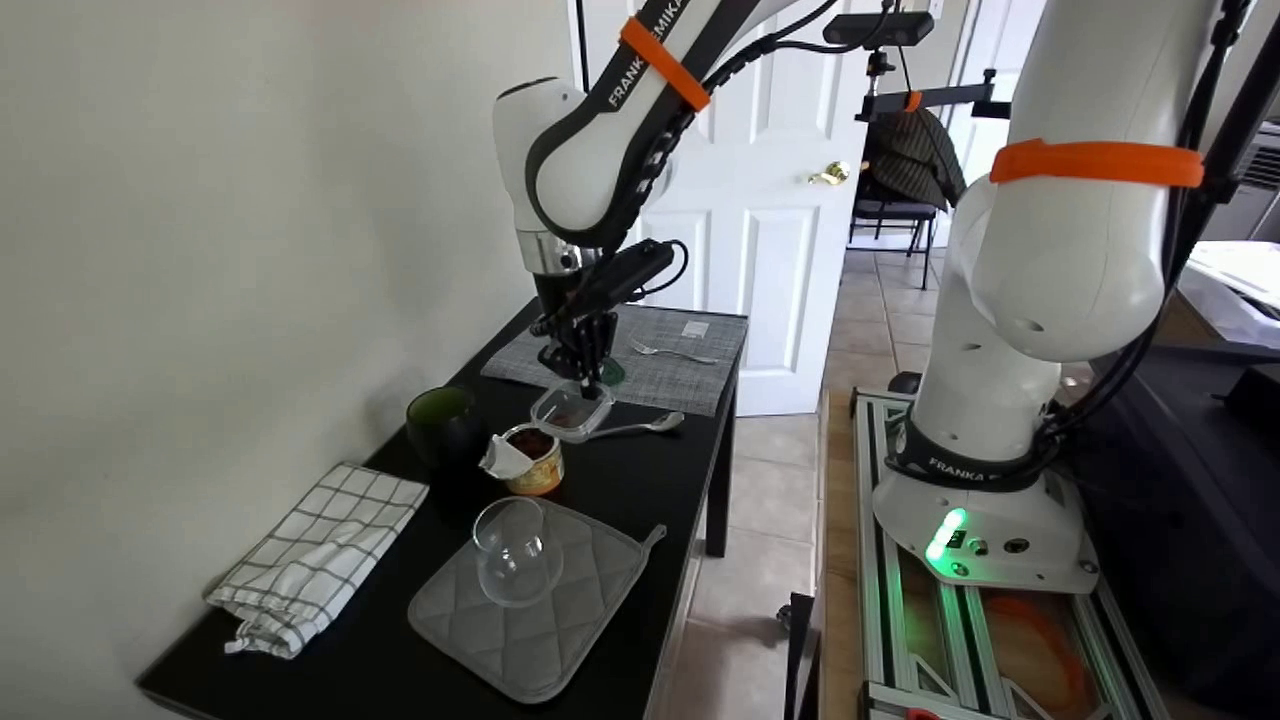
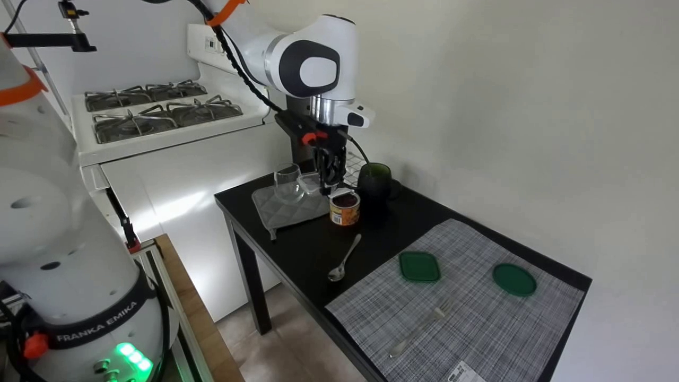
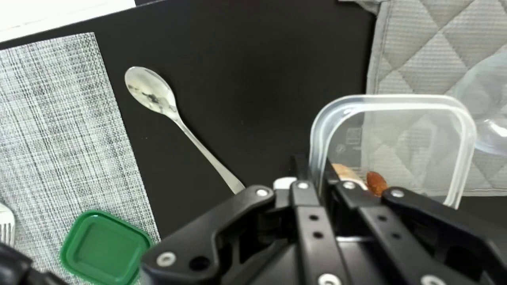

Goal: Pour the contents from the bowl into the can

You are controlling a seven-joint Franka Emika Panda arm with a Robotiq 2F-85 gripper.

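Note:
My gripper (image 3: 315, 170) is shut on one wall of a clear squarish container (image 3: 396, 102), the vessel with the contents. An almond (image 3: 376, 183) shows inside; fingers hide part of it. The container looks held above the table in both exterior views (image 1: 572, 410) (image 2: 308, 183). The can (image 1: 541, 475) stands upright, open, with a peeled white lid (image 1: 506, 458) and dark red-brown contents; it also shows in an exterior view (image 2: 345, 213), close to the gripper (image 2: 325, 190). In the wrist view a tan, white-edged shape beside the finger may be the can.
A round clear glass (image 1: 520, 570) stands on a grey pot holder (image 1: 540, 645). A dark green mug (image 2: 374, 185) stands beside the can. A spoon (image 3: 150, 89) lies nearby. Green lids (image 2: 419, 267) and a fork (image 2: 421, 329) lie on the grey placemat (image 2: 477, 323). A checked towel (image 1: 320, 550) lies by the wall.

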